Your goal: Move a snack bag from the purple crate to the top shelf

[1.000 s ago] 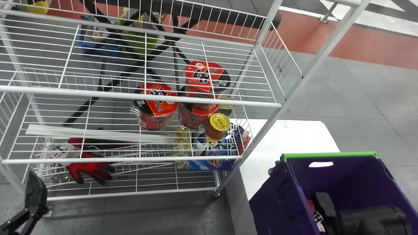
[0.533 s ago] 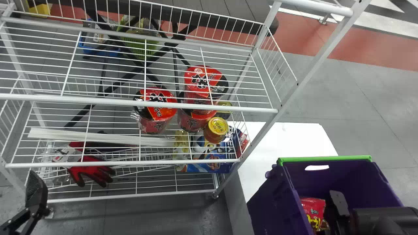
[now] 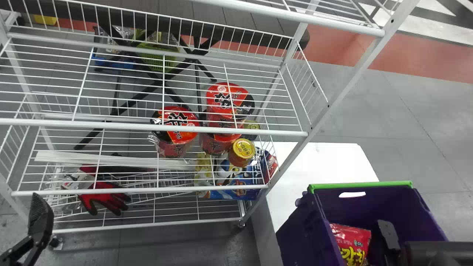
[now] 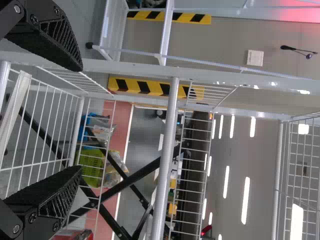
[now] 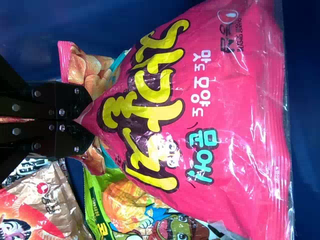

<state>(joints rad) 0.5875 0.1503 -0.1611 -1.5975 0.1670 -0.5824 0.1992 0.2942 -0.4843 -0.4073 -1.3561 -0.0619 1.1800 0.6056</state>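
Fingers of your right gripper (image 5: 86, 120) pinch one end of the glossy pink snack bag (image 5: 215, 115) within the purple plastic crate (image 3: 299, 236). Keep that grip firm (your left gripper (image 4: 81, 118) hangs released) and lift above the green rim (image 3: 362, 184) before swinging sideways.

Round red-and-black noodle tubs (image 3: 177, 123): three, towards the right edge of the white wire shelf (image 3: 140, 190)
Amber jar with yellow lid (image 3: 242, 152): one, near that edge
Red-and-black gloves (image 3: 105, 199): at least one
Purple plastic crate with green rim (image 3: 295, 236): one
Glossy printed snack bags (image 5: 225, 100): at least four, inside the crate
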